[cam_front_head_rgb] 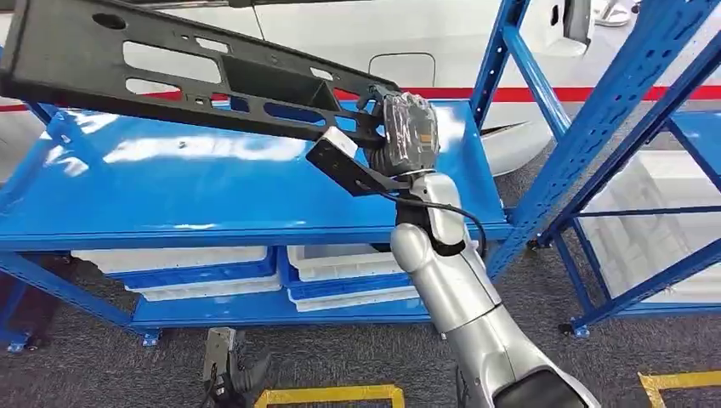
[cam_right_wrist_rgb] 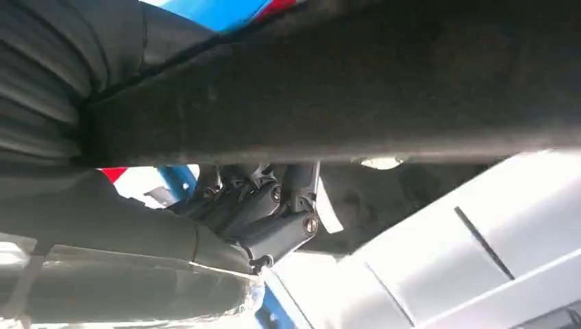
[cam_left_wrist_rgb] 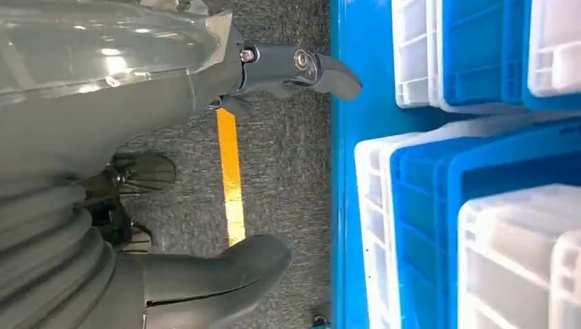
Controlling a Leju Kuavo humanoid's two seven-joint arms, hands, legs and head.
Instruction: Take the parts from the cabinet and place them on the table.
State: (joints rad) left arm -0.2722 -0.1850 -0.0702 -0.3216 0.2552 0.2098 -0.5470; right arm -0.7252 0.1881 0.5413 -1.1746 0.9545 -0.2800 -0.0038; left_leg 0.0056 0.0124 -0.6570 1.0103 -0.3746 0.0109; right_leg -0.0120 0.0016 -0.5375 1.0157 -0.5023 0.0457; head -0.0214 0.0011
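— What's the big thing up there?

— The blue cabinet (cam_front_head_rgb: pixel 255 183), a steel rack with a glossy top shelf; below it sit white and blue crates (cam_front_head_rgb: pixel 204 272) on the lower shelf. Above the top shelf hangs the part (cam_front_head_rgb: pixel 195 72): a long, flat black panel, matte, punched with slots and round holes, tilted so its far end rises toward the left.

— Is it touching the shelf?

— No, it's clear of it, held in the air at its right end by the right hand (cam_front_head_rgb: pixel 406 132), fingers wrapped tight around the edge (the glove looks wrapped in clear film).

— And the other hand?

— The left hand (cam_left_wrist_rgb: pixel 226 171) hangs low near the grey carpet and a yellow floor line (cam_left_wrist_rgb: pixel 231 178), thumb and fingers apart, holding nothing, just beside the crates (cam_left_wrist_rgb: pixel 479 205).
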